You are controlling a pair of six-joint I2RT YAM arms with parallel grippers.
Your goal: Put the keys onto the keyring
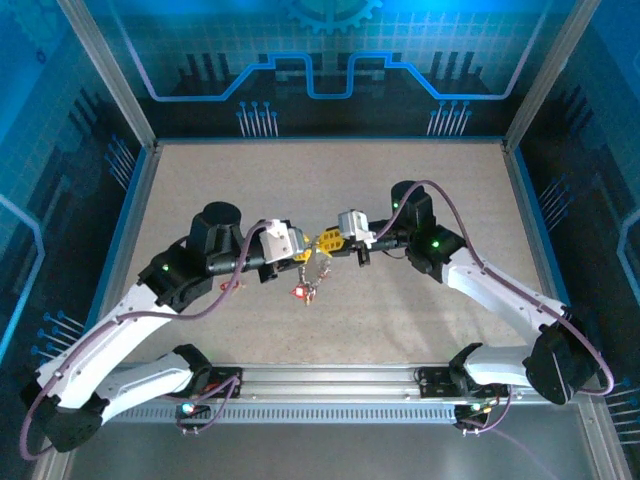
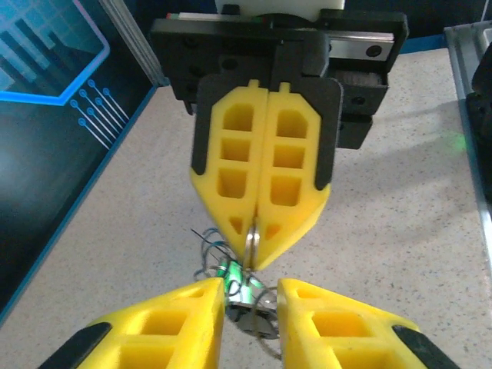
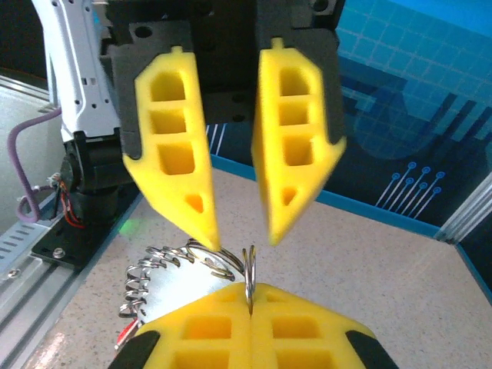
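1. Now my right hand (image 2: 254, 254) is shut tight, its two fingers pressed flat together on the keyring's silver ring (image 3: 249, 265), which sticks out past the tips toward my other hand.
2. My left hand (image 3: 244, 234) faces it tip to tip, well above the surface (image 1: 420, 200). Its fingers stand partly apart with a clear gap between them, and I judge that they grip nothing firmly.
3. One relation matters most: the silver ring stands edge-on to both wrist views. Its flat plane therefore runs along the line from one hand to the other, and it sits straight ahead of the gap in my left hand.
4. A bunch of wire loops and chain (image 3: 142, 280) sits just beside the silver ring on my left hand's side. One loop touches the tip of one left finger (image 3: 209, 238). I cannot tell whether that loop rests on the tip or is hooked on it.
5. The keys (image 1: 303, 290) hang below the meeting point with their red tags down, slightly to my left hand's side and clear of the surface. What exactly they hang from is too tangled to tell.
6. My left hand is nearer the keys and the loose loops, so I judge that any feeding falls to it while my right hand acts as the fixed holder.
7. With the ring edge-on, I judge a key's hole has to come at it along that same hand-to-hand line. A sideways approach would only push the thin wire over.
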